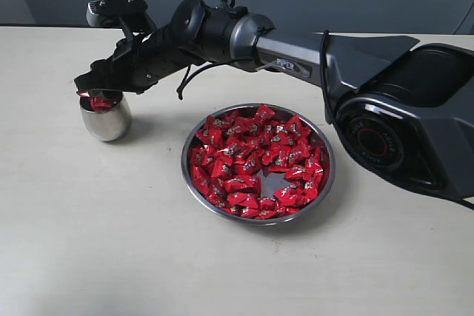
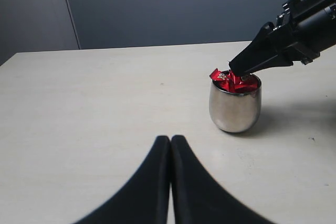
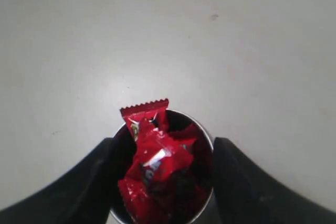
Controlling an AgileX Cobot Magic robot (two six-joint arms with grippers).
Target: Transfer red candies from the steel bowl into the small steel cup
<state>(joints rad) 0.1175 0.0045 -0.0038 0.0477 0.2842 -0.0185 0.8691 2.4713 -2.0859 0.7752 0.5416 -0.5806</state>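
At the front of the table [image 1: 89, 249] sits the steel bowl [image 1: 272, 182], its red candies [image 1: 252, 155] heaped in a ring around a small bare patch of steel, well apart from both grippers. Farther back and to the left stands the small steel cup [image 1: 105, 123], upright, with a few red candies inside (one crimped end pokes up over the rim). The right gripper [image 1: 96, 91], reaching across from the right, hangs directly over the cup's mouth. Its fingers [image 3: 94, 182] are spread apart, one on either side of the rim, clasping nothing. The candies lie between and below them, inside the cup. The left gripper [image 2: 170, 139] is pressed closed and empty, high over bare table, with the cup well beyond its tips.
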